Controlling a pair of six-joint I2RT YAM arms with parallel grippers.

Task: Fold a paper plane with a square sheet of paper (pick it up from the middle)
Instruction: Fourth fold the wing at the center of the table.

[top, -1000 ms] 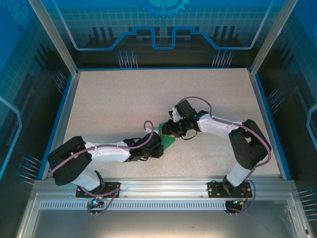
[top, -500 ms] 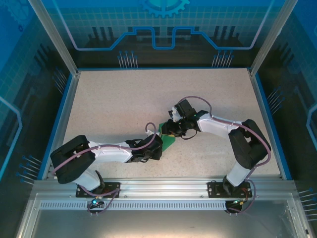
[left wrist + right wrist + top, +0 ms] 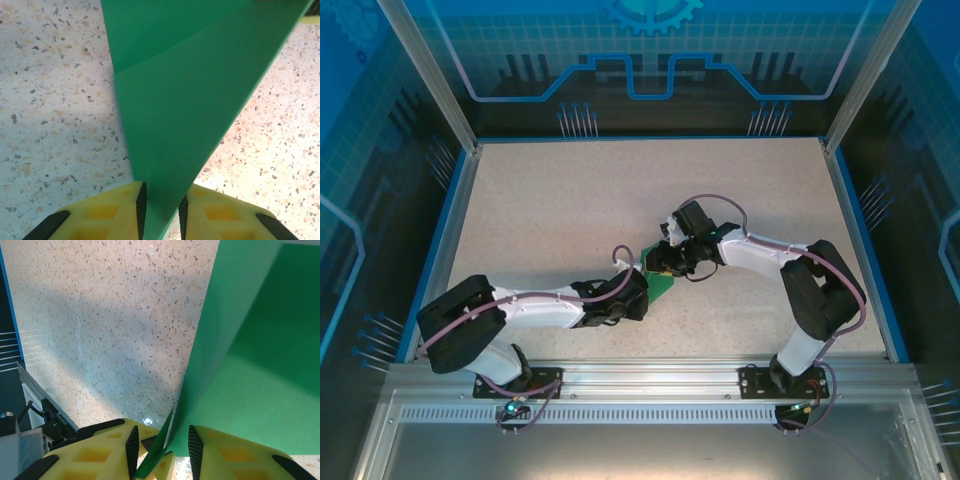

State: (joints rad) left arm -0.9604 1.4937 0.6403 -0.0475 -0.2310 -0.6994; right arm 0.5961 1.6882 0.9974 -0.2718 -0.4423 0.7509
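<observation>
Both pairs of jaws stand part open around the green paper — opposite ends.

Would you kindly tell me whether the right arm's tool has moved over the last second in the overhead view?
No. The right tool stays at the same spot relative to the near aluminium rail, part open around the bright-green paper sheet.

Your paper sits mid-bench, with the left gripper at its near-left and the right gripper just behind.
</observation>
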